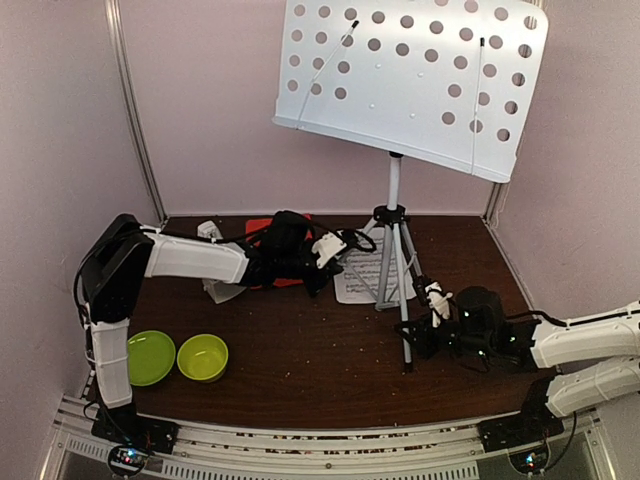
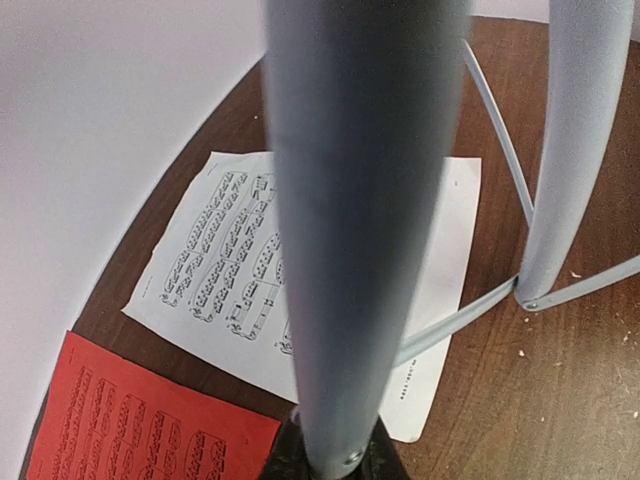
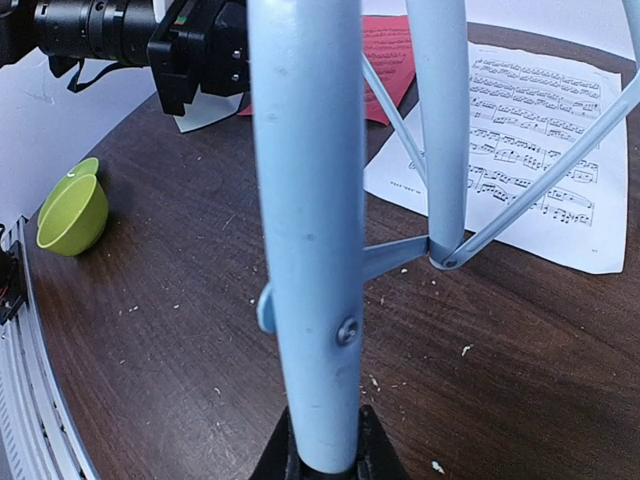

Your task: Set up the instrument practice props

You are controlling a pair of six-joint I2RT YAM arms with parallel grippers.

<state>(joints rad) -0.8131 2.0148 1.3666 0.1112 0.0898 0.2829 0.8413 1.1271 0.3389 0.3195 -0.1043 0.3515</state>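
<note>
We find the music stand (image 1: 393, 190) upright on its tripod on the dark bench (image 1: 300, 380), with its perforated desk (image 1: 420, 90) tilted at the top of the pole. Both arms reach in to the stand's legs from either side. The left gripper (image 2: 330, 462) is clenched on one leg low down; in the left wrist view that leg rises straight out from between the fingers. The right gripper (image 3: 325, 455) is clenched on another leg of the stand, again near its lower part, with a rivet showing just above the fingers. The white music sheet (image 2: 220, 270) lies flat on the bench under the stand, with the legs and thin braces crossing over it. The red music sheet (image 2: 140, 420) lies flat just to the left of the stand, beside the white one and partly covered by the left arm. A lime-green plate and a lime-green bowl sit side by side well to the stand's left, towards the near edge. We cannot pick out the metronome with certainty.
</note>
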